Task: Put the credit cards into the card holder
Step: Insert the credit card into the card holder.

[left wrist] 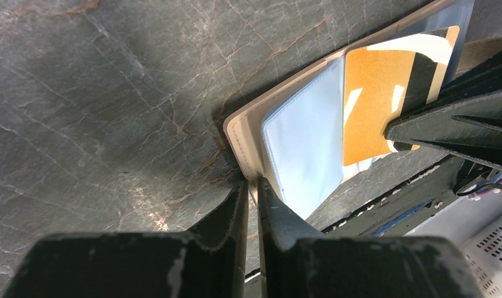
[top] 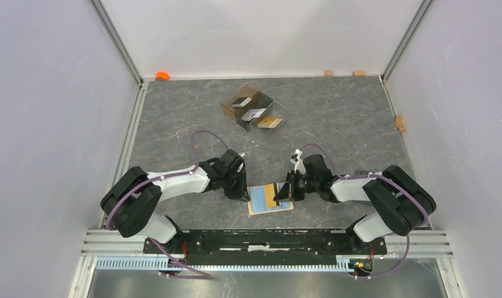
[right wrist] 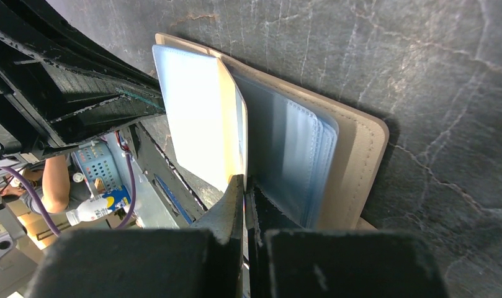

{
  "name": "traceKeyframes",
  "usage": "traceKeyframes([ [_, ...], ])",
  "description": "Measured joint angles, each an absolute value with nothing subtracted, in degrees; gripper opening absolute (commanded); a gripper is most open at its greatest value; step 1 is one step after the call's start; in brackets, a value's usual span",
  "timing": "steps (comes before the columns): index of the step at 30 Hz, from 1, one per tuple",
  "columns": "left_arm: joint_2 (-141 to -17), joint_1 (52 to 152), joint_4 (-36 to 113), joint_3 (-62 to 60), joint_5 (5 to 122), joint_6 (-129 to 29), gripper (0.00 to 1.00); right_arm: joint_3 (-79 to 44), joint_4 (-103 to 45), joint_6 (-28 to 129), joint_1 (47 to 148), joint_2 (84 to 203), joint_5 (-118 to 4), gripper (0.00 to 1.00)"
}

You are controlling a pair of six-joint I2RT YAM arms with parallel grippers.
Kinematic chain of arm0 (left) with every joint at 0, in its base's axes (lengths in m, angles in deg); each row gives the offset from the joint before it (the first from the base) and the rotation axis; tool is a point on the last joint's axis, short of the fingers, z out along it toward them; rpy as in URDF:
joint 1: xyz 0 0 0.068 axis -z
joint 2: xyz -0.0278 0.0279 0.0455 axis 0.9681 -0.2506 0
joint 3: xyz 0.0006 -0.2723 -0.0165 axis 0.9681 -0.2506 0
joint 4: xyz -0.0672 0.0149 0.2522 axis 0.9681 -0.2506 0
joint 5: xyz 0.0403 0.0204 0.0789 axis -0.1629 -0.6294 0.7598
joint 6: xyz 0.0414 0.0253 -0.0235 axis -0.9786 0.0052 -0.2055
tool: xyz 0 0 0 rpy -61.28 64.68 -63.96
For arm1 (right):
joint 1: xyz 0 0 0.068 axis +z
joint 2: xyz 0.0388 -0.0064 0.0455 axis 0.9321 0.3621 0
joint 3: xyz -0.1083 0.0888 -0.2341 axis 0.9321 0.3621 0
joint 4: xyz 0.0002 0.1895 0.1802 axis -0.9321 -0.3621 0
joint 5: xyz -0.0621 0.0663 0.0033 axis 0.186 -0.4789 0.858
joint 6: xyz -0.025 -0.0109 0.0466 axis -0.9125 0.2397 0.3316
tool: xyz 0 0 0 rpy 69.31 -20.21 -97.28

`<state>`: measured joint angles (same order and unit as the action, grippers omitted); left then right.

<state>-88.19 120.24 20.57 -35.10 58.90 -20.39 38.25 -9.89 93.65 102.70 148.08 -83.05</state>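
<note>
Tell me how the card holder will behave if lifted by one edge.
Probably floppy: the card holder lies open with soft clear pockets fanning. Likely light: it looks thin. The left gripper pinches only one edge, so it may sag.

Overhead view: the marbled grey table (top: 347, 124) is evenly, brightly lit from above, with soft shadows cast. In the wrist views, glare is thrown on the card holder (right wrist: 195, 105), and the near foreground is left dark and blurred.

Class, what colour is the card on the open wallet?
The card is orange-gold, clearest in the left wrist view.
</note>
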Motion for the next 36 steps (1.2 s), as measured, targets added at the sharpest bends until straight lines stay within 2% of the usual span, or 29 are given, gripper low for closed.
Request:
traceKeyframes([
  [36, -88.3, 119.9, 22.6, -35.9, 56.4, -23.3, 0.13, 34.7, -17.1, 95.5, 105.2, 149.5, -82.9, 0.0],
])
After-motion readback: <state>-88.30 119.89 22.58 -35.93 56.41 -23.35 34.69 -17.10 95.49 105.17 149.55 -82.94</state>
